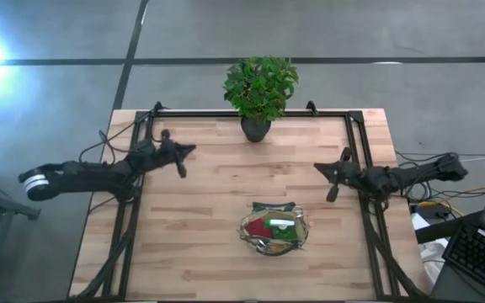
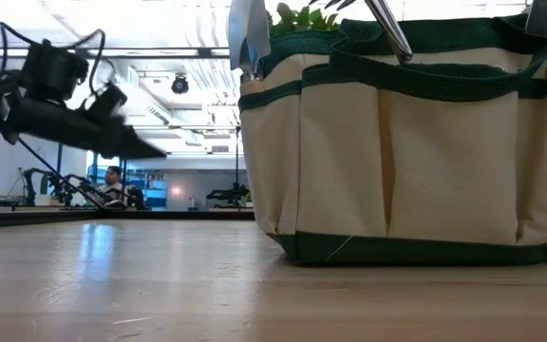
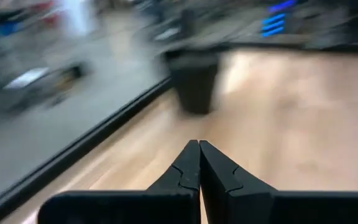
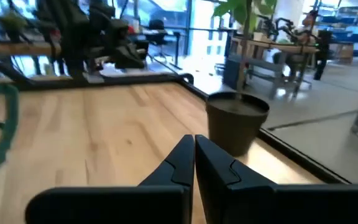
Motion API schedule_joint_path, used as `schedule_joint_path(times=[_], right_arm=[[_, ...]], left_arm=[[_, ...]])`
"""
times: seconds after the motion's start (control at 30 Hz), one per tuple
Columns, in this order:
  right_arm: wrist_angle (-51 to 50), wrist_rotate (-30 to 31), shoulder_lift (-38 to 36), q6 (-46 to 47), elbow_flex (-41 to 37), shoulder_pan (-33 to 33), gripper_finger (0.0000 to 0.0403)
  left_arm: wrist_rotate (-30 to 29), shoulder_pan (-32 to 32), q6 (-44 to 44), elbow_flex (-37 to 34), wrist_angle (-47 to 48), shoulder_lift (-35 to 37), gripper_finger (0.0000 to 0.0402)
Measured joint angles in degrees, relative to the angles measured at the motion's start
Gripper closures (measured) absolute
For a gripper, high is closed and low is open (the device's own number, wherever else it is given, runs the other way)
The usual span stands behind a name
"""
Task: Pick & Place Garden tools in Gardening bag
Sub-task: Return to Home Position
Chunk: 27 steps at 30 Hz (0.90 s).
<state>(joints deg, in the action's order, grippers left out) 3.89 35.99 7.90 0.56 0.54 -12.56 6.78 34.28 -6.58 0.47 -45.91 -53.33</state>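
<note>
Near the front edge of the table [image 1: 209, 194], roughly midway across it, sits the gardening bag [image 2: 416, 161], upright on its flat base, and that is where the garden tools [image 1: 261, 225] are. From above I can make out a red piece and something green inside the rim, and from table height silver metal pokes up past the dark trim. I see no trowel, fork or bottle lying loose on the boards. Both arms hang over the table, one to each side and well apart from the bag. The left gripper [image 3: 199, 144] has its fingers pressed together on nothing, and the right gripper [image 4: 194, 138] is likewise closed and empty. The right one is the nearer of the two to the bag, which lies toward the front edge and inward from it. Both tools point more toward the potted plant [image 1: 259, 88] at the far edge than toward the bag. As I judge it, the packing looks finished. A retreat to each arm's own side would lead away from the bag, with nothing in the path to snag.
</note>
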Motion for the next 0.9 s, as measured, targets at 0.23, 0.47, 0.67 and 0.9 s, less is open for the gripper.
schedule_joint_path(times=[0.23,0.47,0.67,0.9], right_arm=[[0.01,0.28,4.22,-0.59,0.0,-0.02,0.0394],[0.01,0.22,6.44,-0.59,0.0,-0.02,0.0394],[0.01,0.15,6.4,-0.61,0.0,-0.02,0.0394],[0.01,0.15,6.45,-0.59,0.0,-0.02,0.0394]], left_arm=[[-22.59,0.0,6.15,-0.04,4.2,-3.09,0.0399],[-25.07,-0.02,6.63,0.11,5.68,-3.4,0.0399],[-25.09,-0.02,6.63,0.13,5.71,-3.4,0.0399],[-25.09,-0.02,6.62,0.13,5.8,-3.4,0.0399]])
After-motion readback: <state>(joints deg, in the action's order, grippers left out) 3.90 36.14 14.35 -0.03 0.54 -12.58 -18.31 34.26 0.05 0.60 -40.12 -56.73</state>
